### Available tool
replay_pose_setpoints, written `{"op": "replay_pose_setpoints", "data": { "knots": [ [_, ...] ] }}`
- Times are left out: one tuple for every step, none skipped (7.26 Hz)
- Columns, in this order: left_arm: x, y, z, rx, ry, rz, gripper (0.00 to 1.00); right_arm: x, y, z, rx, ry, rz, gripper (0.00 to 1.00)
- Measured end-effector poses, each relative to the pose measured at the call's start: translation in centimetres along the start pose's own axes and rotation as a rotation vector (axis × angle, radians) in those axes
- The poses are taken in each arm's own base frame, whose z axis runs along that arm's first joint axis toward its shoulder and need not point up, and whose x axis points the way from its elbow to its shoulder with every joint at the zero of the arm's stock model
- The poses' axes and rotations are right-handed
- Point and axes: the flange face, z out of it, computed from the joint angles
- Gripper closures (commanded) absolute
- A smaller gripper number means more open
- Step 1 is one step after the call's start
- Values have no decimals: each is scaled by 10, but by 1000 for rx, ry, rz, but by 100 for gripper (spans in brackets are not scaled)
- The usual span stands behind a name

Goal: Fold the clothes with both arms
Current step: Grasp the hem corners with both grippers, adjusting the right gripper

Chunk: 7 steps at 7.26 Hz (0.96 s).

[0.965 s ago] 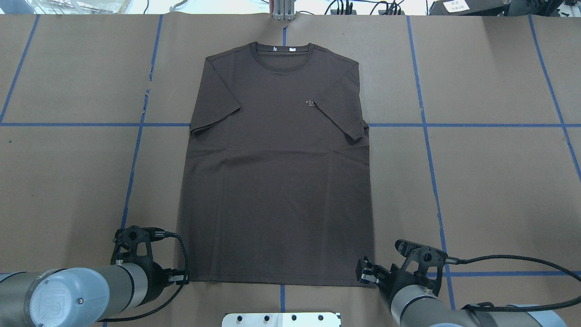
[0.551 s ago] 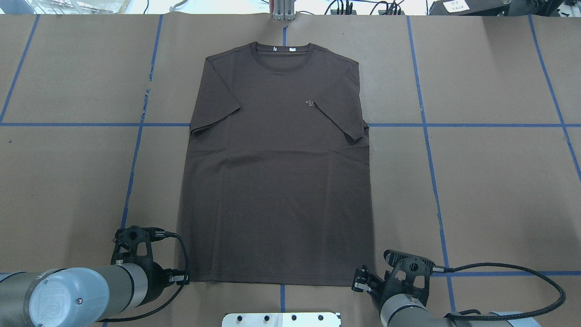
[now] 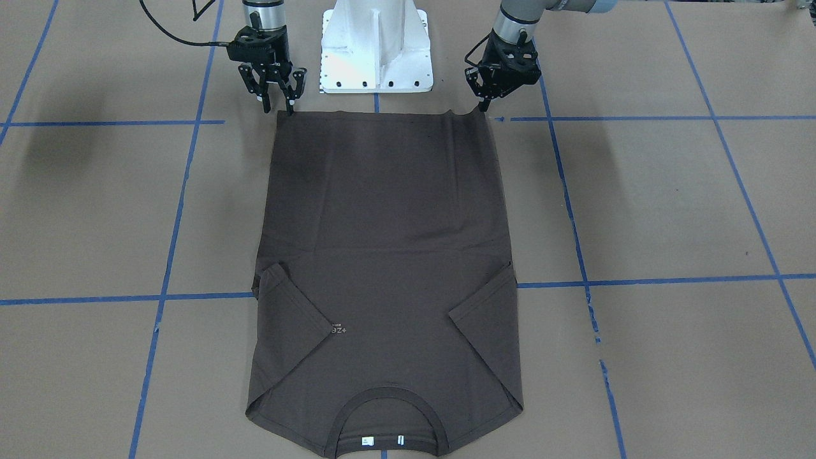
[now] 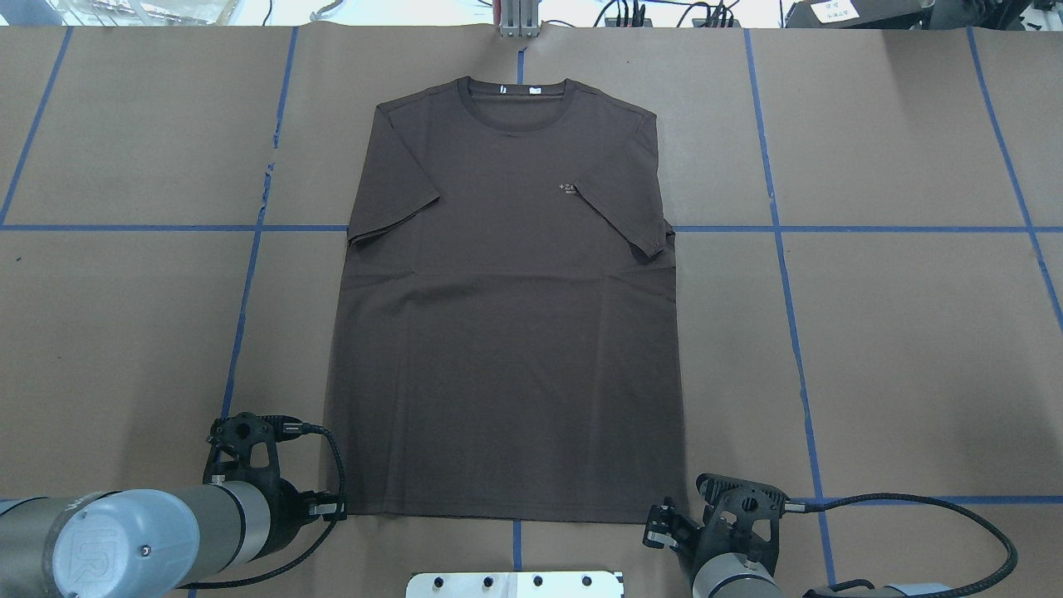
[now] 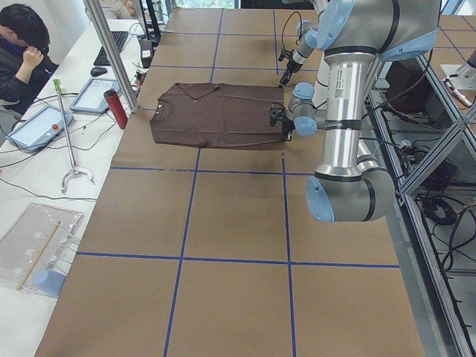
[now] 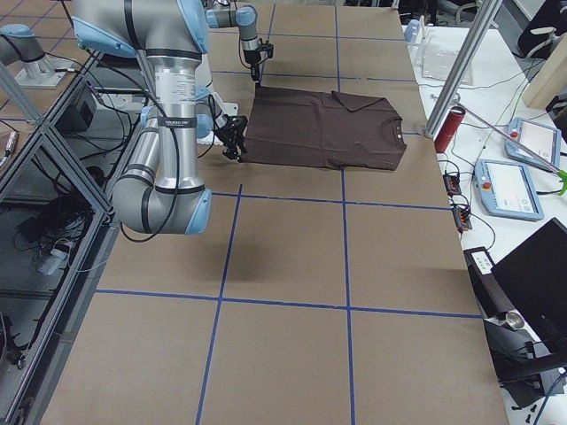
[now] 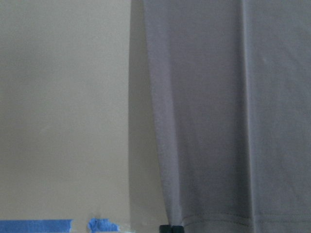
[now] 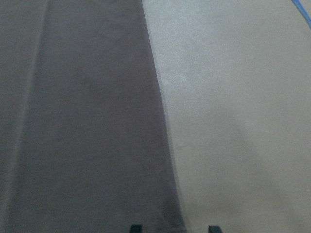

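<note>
The T-shirt lies flat on the surface, its long axis running away from us, collar far and hem nearest. Each hand is at a hem corner. Our left hand is pressed together, apparently pinching its corner. Our right hand is spread astride the other corner, not yet gripping.

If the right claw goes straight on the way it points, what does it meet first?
Probably the T-shirt, at its hem corner. The right claw points down, open, straddling the shirt's side edge. How high it is above the cloth is unclear.
</note>
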Motion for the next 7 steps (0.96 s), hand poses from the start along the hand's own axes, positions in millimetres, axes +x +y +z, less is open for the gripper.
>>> {"op": "replay_pose_setpoints", "data": {
  "knots": [
    [0, 0, 0, 0, 0, 0, 100, -2, 1, 0, 0, -3, 0, 45],
    [-1, 0, 0, 0, -1, 0, 100, -3, 2, 0, 0, -4, -1, 45],
    [-1, 0, 0, 0, -1, 0, 100, -3, 3, 1, 1, -2, -2, 45],
    [-1, 0, 0, 0, 0, 0, 100, -2, 4, 3, 2, 1, -5, 45],
    [-1, 0, 0, 0, 0, 0, 100, -2, 5, 5, 3, 3, -7, 46],
    [0, 0, 0, 0, 1, 0, 100, -2, 6, 6, 5, 3, -7, 61],
    [0, 0, 0, 0, 1, 0, 100, -3, 6, 5, 9, 1, -6, 89]
  ]
}}
